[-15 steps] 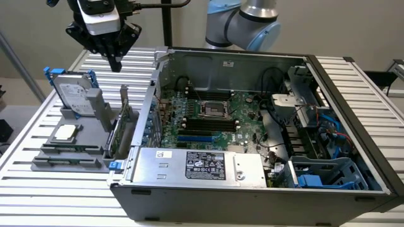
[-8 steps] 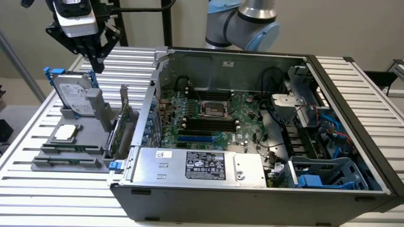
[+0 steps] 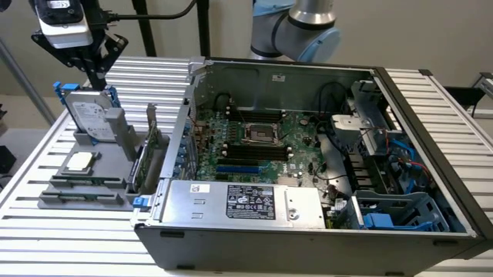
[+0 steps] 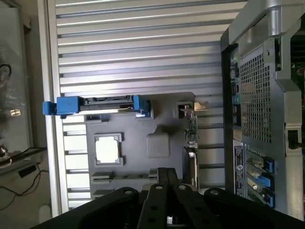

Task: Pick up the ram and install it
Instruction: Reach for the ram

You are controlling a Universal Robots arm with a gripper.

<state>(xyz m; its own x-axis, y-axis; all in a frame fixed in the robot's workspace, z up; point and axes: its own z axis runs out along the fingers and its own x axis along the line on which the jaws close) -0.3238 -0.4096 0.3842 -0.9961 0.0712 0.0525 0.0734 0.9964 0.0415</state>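
Exterior view. The gripper hung in the upper left of the frame, fingers pressed together and clamped on nothing, tips pointing down just above the hard drive standing in the grey holder. The ram stood on its long edge in a groove near the holder's front edge, lower left of the frame, past the CPU. It was therefore well below the gripper and toward the onlooker. Its long axis ran roughly across the frame, parallel to the holder's front edge. The open case stood at the exterior view's right, with the card upright between holder and case.

Wrist view. The closed gripper looked down on the holder. A narrow strip, judged to be the ram, lay just beside the fingertips, on the far side of the CPU from the hard drive. No contact could be confirmed.
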